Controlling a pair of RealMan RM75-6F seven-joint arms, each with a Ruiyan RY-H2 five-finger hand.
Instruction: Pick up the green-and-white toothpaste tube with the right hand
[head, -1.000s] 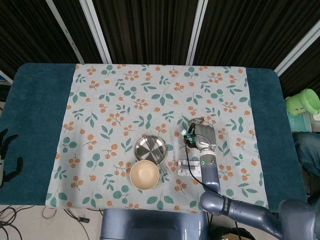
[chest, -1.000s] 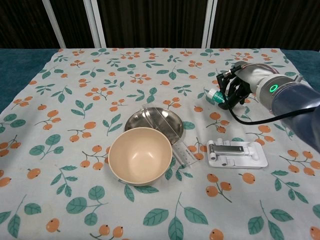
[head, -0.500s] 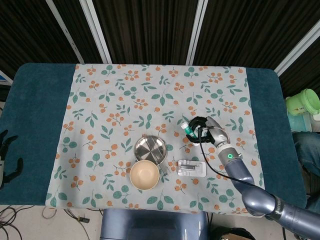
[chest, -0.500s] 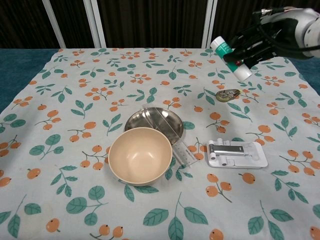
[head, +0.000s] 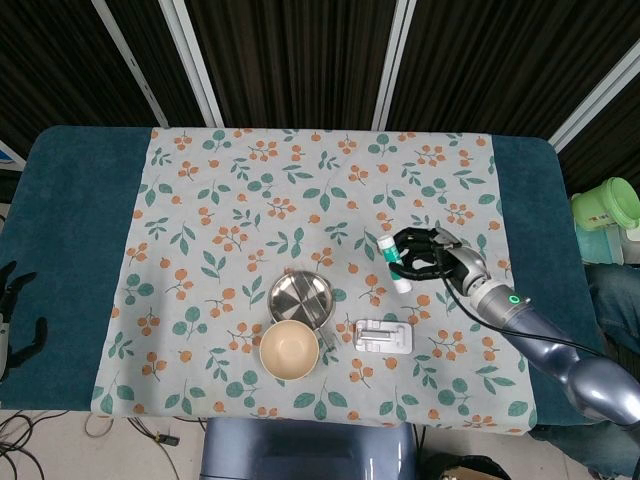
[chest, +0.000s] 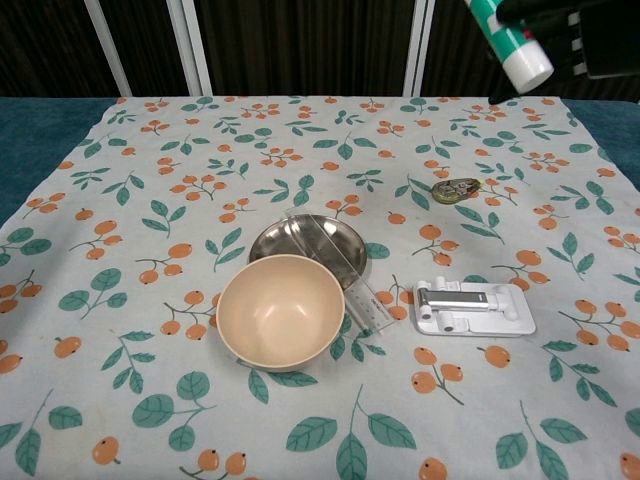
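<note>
Head view: right hand (head: 437, 256) fingers (head: 412, 250) wrapped round one toothpaste tube (head: 393, 262); one bowl (head: 289, 349).

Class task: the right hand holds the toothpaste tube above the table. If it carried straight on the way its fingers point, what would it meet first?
Probably nothing: the right hand with the toothpaste tube points left above the cloth; the way looks free, though depth is unclear.

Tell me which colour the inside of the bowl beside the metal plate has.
The bowl is pale beige inside, matching its outside; the chest view shows it best.
</note>
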